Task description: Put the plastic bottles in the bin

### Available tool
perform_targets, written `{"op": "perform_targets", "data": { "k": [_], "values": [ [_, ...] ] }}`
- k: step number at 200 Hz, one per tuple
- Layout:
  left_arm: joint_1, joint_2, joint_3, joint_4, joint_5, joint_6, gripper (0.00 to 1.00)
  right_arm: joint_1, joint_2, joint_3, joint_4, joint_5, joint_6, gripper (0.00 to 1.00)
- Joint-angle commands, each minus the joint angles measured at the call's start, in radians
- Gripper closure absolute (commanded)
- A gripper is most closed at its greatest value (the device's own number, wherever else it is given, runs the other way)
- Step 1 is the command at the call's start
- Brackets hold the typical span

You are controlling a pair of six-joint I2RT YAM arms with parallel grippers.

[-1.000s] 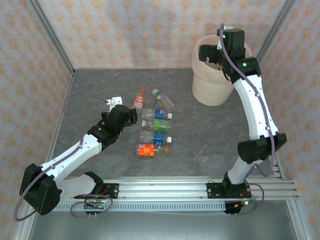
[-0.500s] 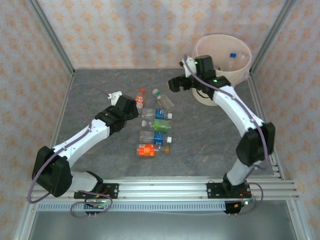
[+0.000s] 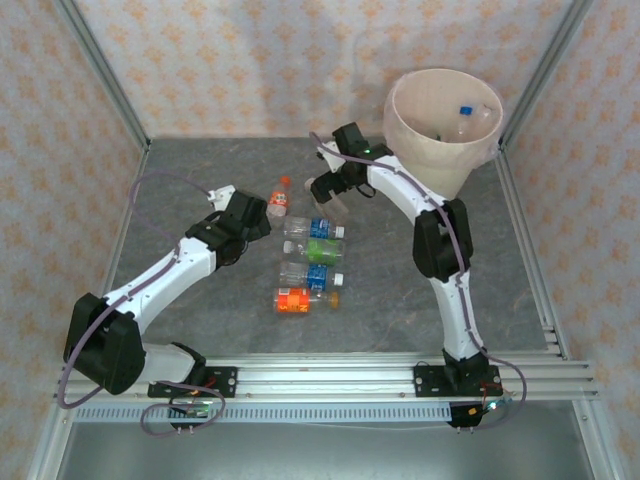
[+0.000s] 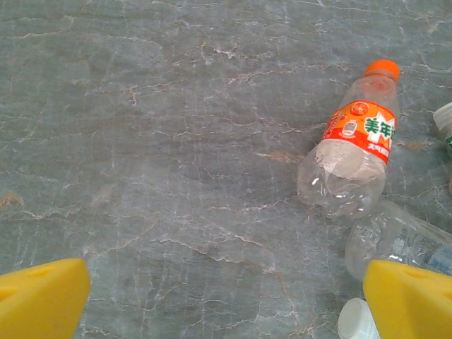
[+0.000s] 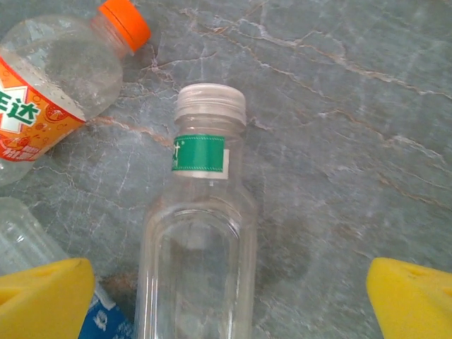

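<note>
Several plastic bottles lie in a cluster mid-table: an orange-capped one (image 3: 279, 197), blue-labelled (image 3: 315, 230), green-labelled (image 3: 320, 250) and an orange one (image 3: 298, 298). My left gripper (image 3: 255, 212) is open just left of the orange-capped bottle (image 4: 353, 152), with bare table between its yellow fingers (image 4: 42, 296). My right gripper (image 3: 328, 186) hangs open over a clear bottle with a green neck band (image 5: 201, 233), which lies between its fingers (image 5: 413, 296), left of centre. The cream bin (image 3: 415, 150) stands at the back right with bottles inside (image 3: 465, 112).
Patterned walls and metal frame posts (image 3: 105, 70) close in the grey marble table (image 3: 180, 160). The arms' mounting rail (image 3: 330, 380) runs along the near edge. The green-labelled bottle's white cap (image 4: 360, 321) lies by my left gripper's right finger.
My right arm has swung from over the bin down and left to the clear green-banded bottle. My left gripper has stayed nearly in place by the orange-capped bottle. Both stayed open.
</note>
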Motion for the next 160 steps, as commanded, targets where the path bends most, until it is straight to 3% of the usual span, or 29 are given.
{"op": "perform_targets", "data": {
  "k": [1,81,96,119,160],
  "values": [
    [0.010,-0.019,-0.017,-0.033,-0.023,-0.024,0.00,0.008,0.070,0.096,-0.097,0.059,-0.009,0.00],
    [0.014,0.022,0.001,-0.035,-0.018,-0.021,0.00,0.024,0.199,0.166,-0.161,0.086,0.002,0.07],
    [0.014,0.026,0.002,-0.033,-0.016,-0.021,0.00,0.024,0.197,0.161,-0.165,0.085,0.005,0.14],
    [0.013,0.029,0.003,-0.031,-0.011,-0.019,0.00,0.023,0.143,0.128,-0.155,0.089,-0.006,0.28],
    [0.013,0.028,0.000,-0.014,0.004,-0.011,0.00,0.025,-0.068,-0.031,-0.039,0.141,-0.023,0.37]
  ]
}}
